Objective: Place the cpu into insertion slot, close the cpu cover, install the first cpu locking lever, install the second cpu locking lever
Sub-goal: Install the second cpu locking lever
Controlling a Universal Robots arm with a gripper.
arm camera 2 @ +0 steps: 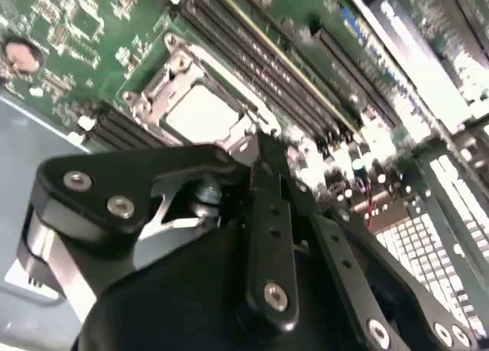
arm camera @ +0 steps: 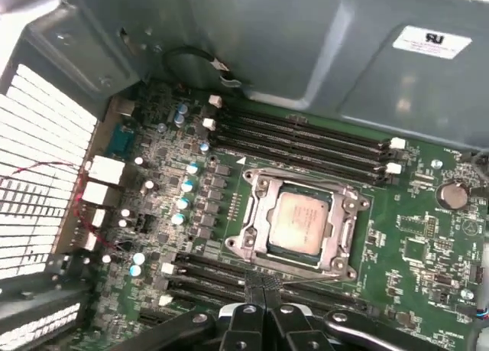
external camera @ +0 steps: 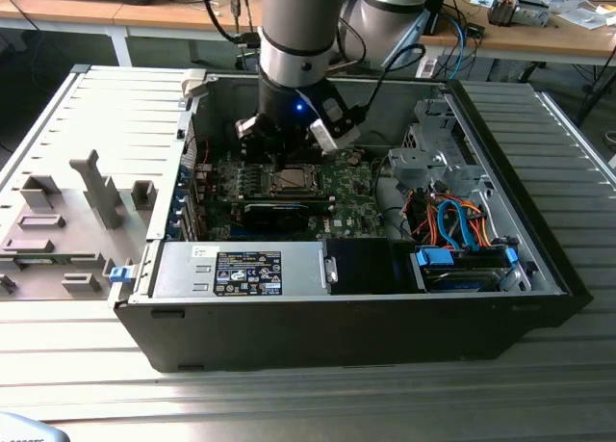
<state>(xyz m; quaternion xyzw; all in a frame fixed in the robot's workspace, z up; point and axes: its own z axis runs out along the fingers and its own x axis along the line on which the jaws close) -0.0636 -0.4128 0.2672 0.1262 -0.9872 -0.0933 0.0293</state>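
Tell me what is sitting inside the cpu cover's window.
The cpu shows through the window of the cpu cover, its pale metal top facing up. The insertion slot beneath is covered by the chip and frame, so its contacts cannot be seen.

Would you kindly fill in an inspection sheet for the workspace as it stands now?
Surface: ribbed metal table carrying an open computer case.
Job's things: cpu seated in the insertion slot; cpu cover lies flat around it.
Clutter: grey side panel beside the case.
Grippers: tool shut, empty, near the socket's edge.
Cables: orange and blue leads inside the case.
Surroundings: wooden benches behind.
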